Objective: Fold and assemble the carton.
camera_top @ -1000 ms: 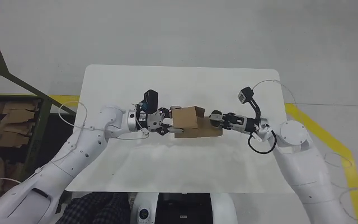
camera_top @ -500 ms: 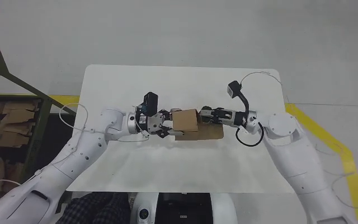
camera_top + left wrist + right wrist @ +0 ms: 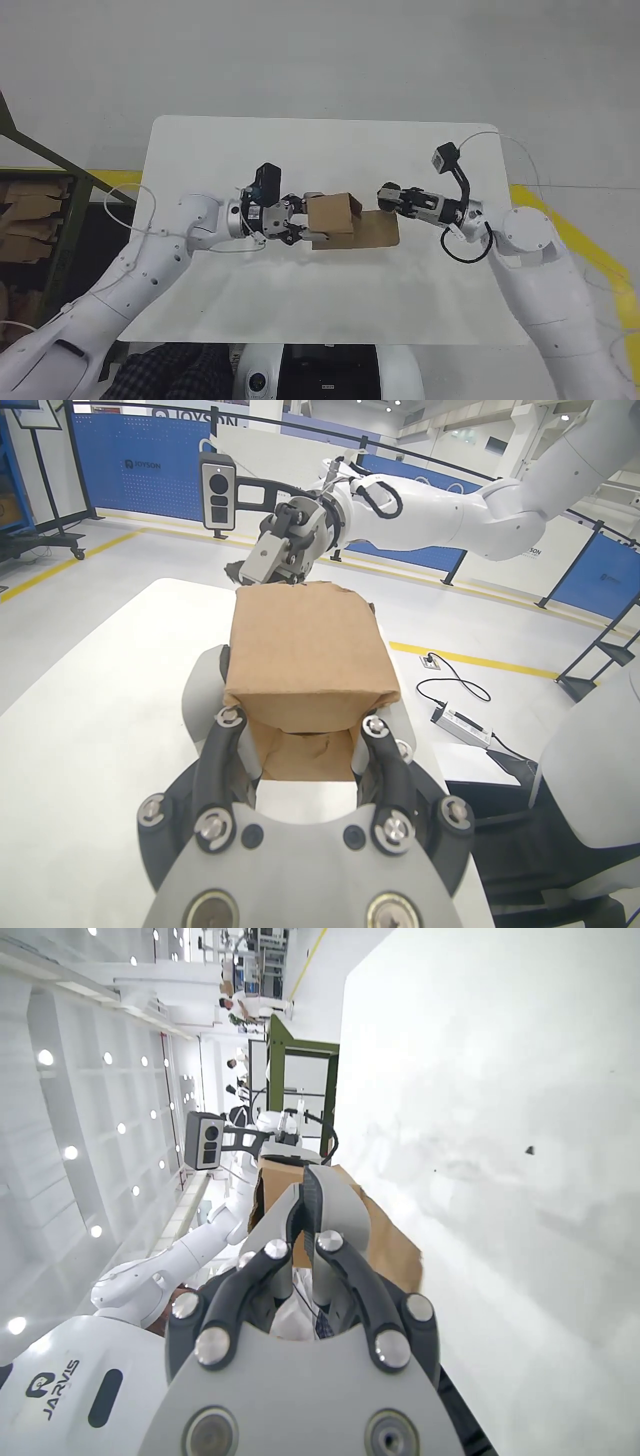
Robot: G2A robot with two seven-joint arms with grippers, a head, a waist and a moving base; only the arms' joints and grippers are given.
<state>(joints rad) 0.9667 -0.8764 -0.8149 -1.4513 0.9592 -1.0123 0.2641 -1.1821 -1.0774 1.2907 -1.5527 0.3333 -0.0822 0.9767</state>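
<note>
**A:** Surroundings, big to small?

**B:** White table (image 3: 320, 150), with the work near its middle. Off its left edge there's a green rack (image 3: 40, 155) with cardboard sheets (image 3: 35, 215) stacked in it. On the floor past the table there's a yellow floor line (image 3: 475, 661), and a power brick (image 3: 462, 722) with its cable lies just beside the line. All of it is well apart from the job.

**A:** Carton?

**B:** The carton (image 3: 335, 215) is brown and partly formed. Its left end stands up as an open box section. A flat panel runs out from that section to the right, well above the table. The panel doesn't rest on the surface.

**A:** Anything blocking?

**B:** From the left wrist, the raised top panel hides the carton's far end. From the right wrist, that arm's own fingers cover most of the cardboard.

**A:** Left side?

**B:** The left gripper (image 3: 300, 725) is at the carton's left, open end. Its fingers are spread wide, one against each side of the opening, clamped on it.

**A:** Right?

**B:** The right gripper (image 3: 385, 194) is at the right end of the flat panel, on the edge away from the robot. Its pads are pressed flat together. Can't tell whether it's touching the cardboard edge or just beside it.
</note>
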